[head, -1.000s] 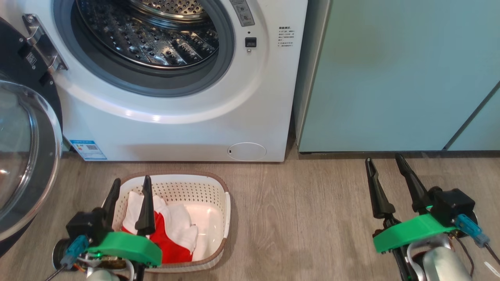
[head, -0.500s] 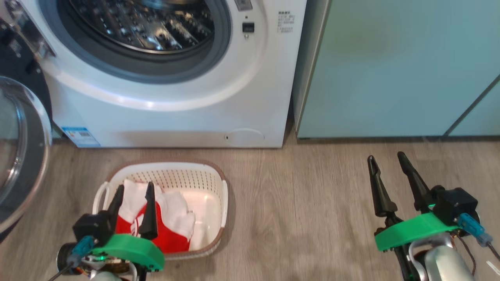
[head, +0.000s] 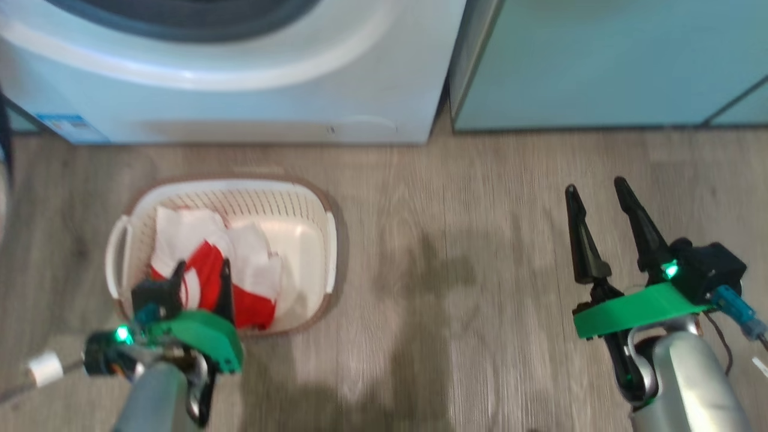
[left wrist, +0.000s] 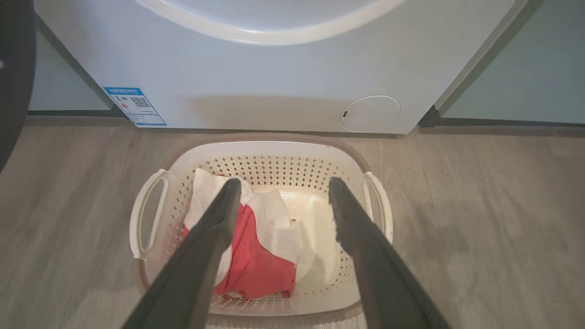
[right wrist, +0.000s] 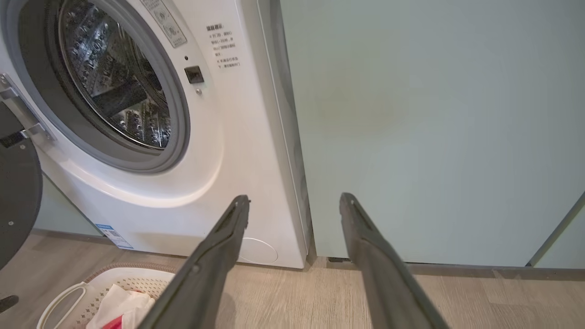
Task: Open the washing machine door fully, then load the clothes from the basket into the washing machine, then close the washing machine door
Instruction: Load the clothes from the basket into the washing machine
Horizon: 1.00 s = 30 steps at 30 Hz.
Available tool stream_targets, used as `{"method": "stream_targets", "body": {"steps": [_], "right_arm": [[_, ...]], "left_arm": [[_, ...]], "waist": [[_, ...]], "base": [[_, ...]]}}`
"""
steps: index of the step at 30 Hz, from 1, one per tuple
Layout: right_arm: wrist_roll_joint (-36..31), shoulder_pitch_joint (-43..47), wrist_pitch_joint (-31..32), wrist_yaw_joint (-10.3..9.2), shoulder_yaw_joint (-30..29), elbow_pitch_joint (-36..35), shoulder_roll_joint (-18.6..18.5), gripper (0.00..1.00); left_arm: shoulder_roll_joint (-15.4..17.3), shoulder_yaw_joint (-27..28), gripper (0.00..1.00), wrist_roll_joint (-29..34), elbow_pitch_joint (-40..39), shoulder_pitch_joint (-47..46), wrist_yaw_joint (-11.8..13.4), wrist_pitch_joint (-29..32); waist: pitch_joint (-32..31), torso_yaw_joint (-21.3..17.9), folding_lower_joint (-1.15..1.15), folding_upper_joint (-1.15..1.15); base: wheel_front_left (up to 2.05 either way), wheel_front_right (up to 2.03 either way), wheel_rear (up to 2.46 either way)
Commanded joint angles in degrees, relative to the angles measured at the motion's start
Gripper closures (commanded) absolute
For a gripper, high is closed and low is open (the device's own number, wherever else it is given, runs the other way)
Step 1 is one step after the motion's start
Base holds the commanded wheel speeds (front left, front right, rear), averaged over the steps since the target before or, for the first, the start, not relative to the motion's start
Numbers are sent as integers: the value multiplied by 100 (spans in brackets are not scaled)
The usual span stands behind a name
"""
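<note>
- The left end effector [left wrist: 285, 183] hangs over the basket [left wrist: 274, 147], its two dark fingers [left wrist: 201, 265] spread wide apart and holding nothing.
- The clothes [left wrist: 256, 260], a small red and white bundle, lie in the basket below it. In the left wrist view, the finger on the left crosses the bundle. Whether it touches the fabric cannot be told.
- The other finger is over the bare part of the basket, beside the bundle.
- The basket sits on the wooden floor [head: 450, 270]. Just beyond it, ahead of the fingertips, stands the washer [left wrist: 274, 77], with a blue sticker [left wrist: 135, 106] low on one side and a round filter cover [left wrist: 370, 113] low on the other.
- The right end effector [right wrist: 294, 197] is well apart from the basket, over bare floor. Its fingers are also spread apart and empty.
- Straight ahead of it the washer meets a pale teal cabinet [right wrist: 434, 137].
- Up and to its left the steel drum [right wrist: 114, 87] is uncovered.
- The door [right wrist: 16, 201] is swung open on its hinge [right wrist: 18, 109], a dark curved shape at the far left.
- The head view is blurred.
</note>
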Motion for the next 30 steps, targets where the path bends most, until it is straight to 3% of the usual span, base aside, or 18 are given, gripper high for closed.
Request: {"method": "stream_targets", "body": {"steps": [1, 4, 8, 17, 30], "right_arm": [[-37, -160, -54, 0, 159, -197, -6, 0], [-11, -267, -54, 0, 191, -229, -6, 0], [44, -406, -54, 0, 250, -276, -6, 0], [204, -598, -54, 0, 278, -402, -6, 0], [337, -761, -54, 0, 369, -552, -6, 0]], "left_arm": [[220, 186, 0, 132, 104, -371, -11, -29], [406, 99, 0, 337, 720, -735, -47, -29], [702, -68, 0, 656, 1624, -1254, 83, -29], [1278, -440, 0, 1042, 3202, -2309, 7, -9], [1763, -578, 0, 1122, 3865, -3221, 217, 77]], "waist": [[556, -155, 0, 0], [894, -272, 0, 0], [1304, -468, 0, 0], [2147, -854, 0, 0], [2935, -1072, 0, 0]], "base": [[0, 0, 0], [0, 0, 0], [0, 0, 0], [0, 0, 0], [0, 0, 0]]}}
